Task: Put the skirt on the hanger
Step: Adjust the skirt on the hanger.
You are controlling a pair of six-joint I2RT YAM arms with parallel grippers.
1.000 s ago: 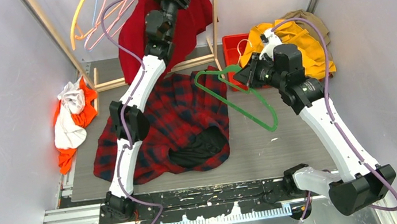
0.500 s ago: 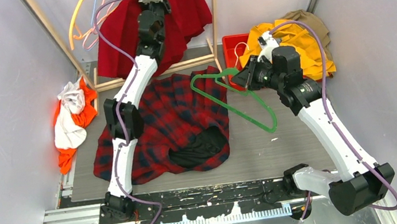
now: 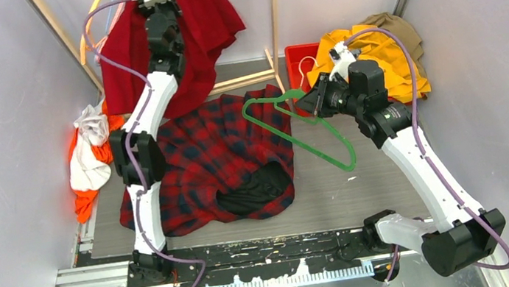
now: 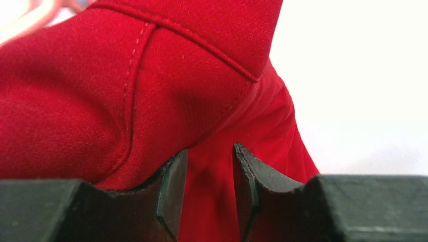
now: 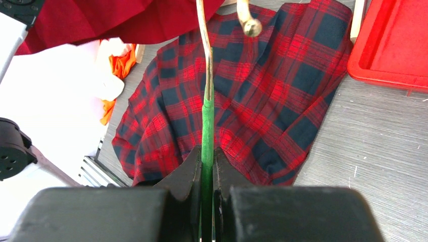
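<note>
One grip shows. The left gripper (image 4: 209, 166), high in the upper left of the top view, is part open against the red skirt (image 3: 209, 16), which hangs between the wooden rack (image 3: 278, 14) posts. The right gripper (image 5: 207, 161) is clamped on a green hanger (image 3: 311, 147), over the plaid shirt (image 3: 201, 158) at centre.

A green hanger (image 5: 207, 136) hangs over the plaid shirt (image 3: 215, 149); yellow cloth (image 3: 373, 53) drapes a red bin (image 3: 295, 60).
</note>
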